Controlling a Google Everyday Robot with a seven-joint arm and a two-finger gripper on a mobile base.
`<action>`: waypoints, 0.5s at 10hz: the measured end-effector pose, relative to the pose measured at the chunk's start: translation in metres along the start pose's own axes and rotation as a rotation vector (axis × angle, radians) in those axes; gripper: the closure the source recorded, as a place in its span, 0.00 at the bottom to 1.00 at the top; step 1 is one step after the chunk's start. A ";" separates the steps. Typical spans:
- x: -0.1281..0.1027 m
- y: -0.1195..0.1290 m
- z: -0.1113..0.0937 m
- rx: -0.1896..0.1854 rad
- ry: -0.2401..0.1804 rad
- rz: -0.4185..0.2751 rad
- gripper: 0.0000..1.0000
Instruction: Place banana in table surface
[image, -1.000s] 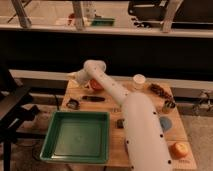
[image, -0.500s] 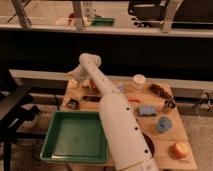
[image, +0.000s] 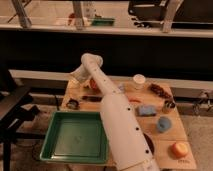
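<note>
At far-left table surface (image: 165, 131) corner, gripper (image: 76, 81) hangs low behind arm elbow (finger state: can't tell); banana not discernible, green tray (image: 76, 137) sits nearer.

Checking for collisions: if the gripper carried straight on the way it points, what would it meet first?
The gripper is hidden behind the arm, aimed down at the far left corner; probably the table surface there, but depth is unclear.
</note>
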 end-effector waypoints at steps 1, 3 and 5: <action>-0.001 0.000 0.000 0.013 0.008 0.014 0.20; -0.002 -0.001 0.001 0.044 0.030 0.040 0.20; 0.001 0.000 -0.001 0.064 0.053 0.064 0.20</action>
